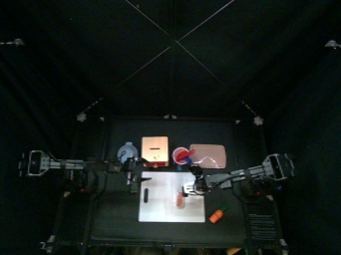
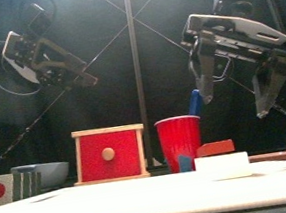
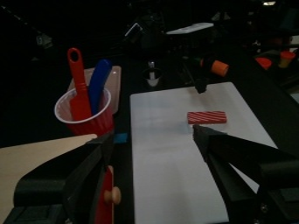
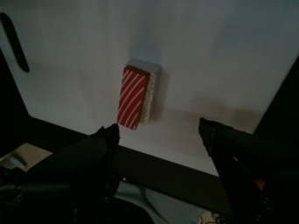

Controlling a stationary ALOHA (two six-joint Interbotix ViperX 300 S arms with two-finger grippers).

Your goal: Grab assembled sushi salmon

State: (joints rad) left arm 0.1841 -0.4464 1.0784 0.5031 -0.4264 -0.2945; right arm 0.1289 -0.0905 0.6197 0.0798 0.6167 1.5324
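Note:
The assembled sushi salmon [image 4: 138,94] is a small oblong piece, red-and-white striped on top of white rice, lying on the white board [image 4: 222,61]. It also shows in the top view as the sushi [image 1: 181,200] on the board [image 1: 158,205], and in the left wrist view as the sushi [image 3: 211,118]. My right gripper [image 4: 170,162] hangs open just above and beside it, holding nothing; in the front view the right gripper [image 2: 243,78] is above the sushi [image 2: 223,166]. At the board's left edge my left gripper [image 3: 158,166] is raised, open and empty.
A red cup [image 3: 84,109] holding a red and a blue utensil stands behind the board. Beside it is a red-fronted wooden box [image 2: 110,154]. A small brighter orange piece [image 1: 213,215] lies off the board's front right. A tray [image 1: 213,152] sits at the back right.

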